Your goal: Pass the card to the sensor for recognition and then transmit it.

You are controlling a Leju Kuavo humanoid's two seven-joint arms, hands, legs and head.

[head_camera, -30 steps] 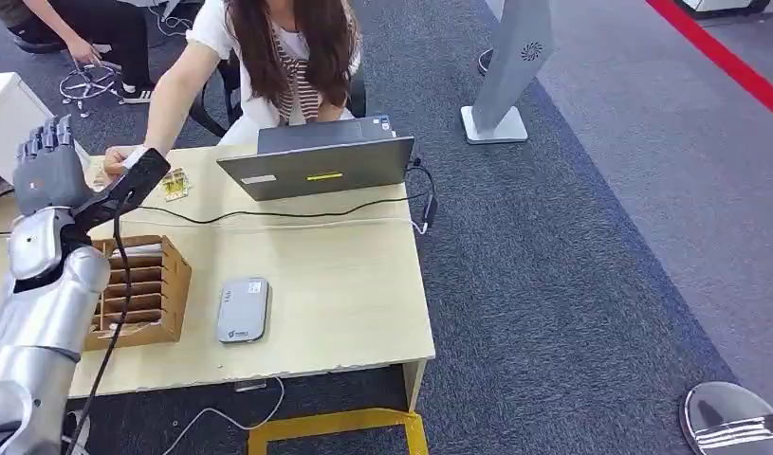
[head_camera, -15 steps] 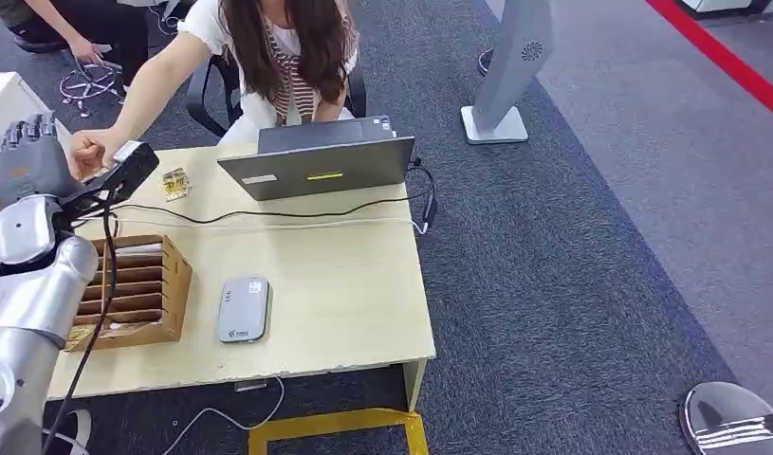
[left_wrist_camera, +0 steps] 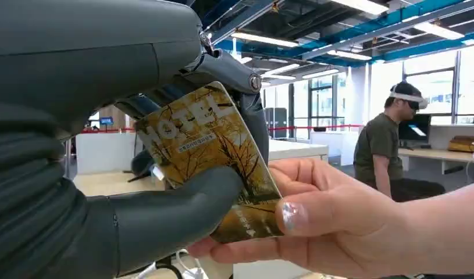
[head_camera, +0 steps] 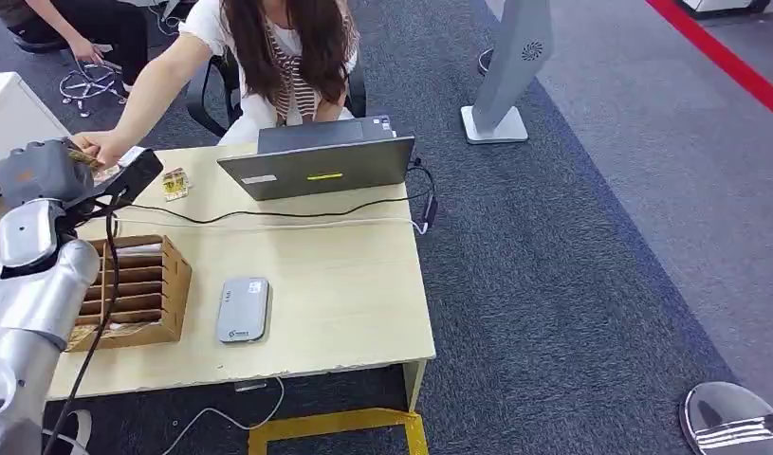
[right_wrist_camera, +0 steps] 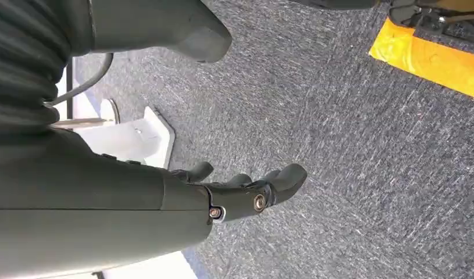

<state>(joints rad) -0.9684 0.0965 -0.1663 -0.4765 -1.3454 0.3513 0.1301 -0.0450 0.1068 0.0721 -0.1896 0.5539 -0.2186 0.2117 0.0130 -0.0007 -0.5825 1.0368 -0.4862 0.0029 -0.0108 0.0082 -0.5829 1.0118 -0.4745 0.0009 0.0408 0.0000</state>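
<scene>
at the far left corner of the worktop [head_camera: 344,294], the robot's left hand [head_camera: 43,172] holds a gold-printed card [left_wrist_camera: 214,168], its thick grey thumb pressed over the card's face and its darker fingers [left_wrist_camera: 246,110] curled behind it. a seated person's hand [left_wrist_camera: 316,221] grips the same card from the other end, thumb on its face and fingers beneath, so both have hold of it at once. seen from the head view, the person's hand [head_camera: 100,147] meets the robot's hand above the worktop edge, the card [head_camera: 83,159] a small patch of gold between them. the grey sensor [head_camera: 243,309] lies flat near the front of the worktop, just beside a wooden slotted rack [head_camera: 136,289] and well apart from the card. an open laptop [head_camera: 316,161] stands before the person, and a black cable [head_camera: 268,215] runs across the worktop in front of it. the right hand [right_wrist_camera: 246,189] hangs over the grey carpet [right_wrist_camera: 350,116], holding nothing, its fingers loosely bent and apart from the thumb.
</scene>
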